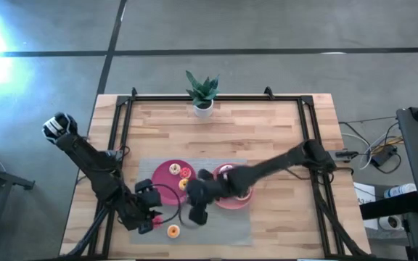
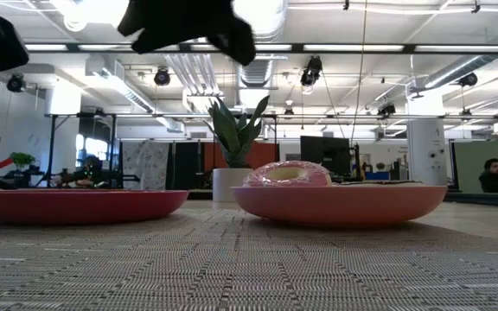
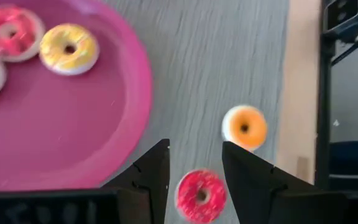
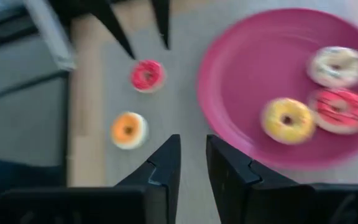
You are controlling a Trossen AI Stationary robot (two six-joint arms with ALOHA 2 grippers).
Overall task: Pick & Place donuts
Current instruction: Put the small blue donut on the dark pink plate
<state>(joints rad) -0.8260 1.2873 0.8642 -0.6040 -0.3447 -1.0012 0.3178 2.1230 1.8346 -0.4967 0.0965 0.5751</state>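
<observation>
Left end effector [image 3: 194, 167] open, over red donut [image 3: 201, 196]

A magenta plate [image 3: 129, 93] carries yellow [image 3: 69, 48], red dark-striped [image 3: 10, 32] and whitish sprinkled [image 4: 337, 66] donuts; orange [image 3: 245, 127] and red [image 3: 201, 195] donuts lie on grey matting [image 3: 229, 56].

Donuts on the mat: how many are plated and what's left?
Three small donuts lie on the red plate; a pink donut sits on the other plate. The open left gripper hovers over the red donut. The orange donut remains. The right gripper is empty.
</observation>
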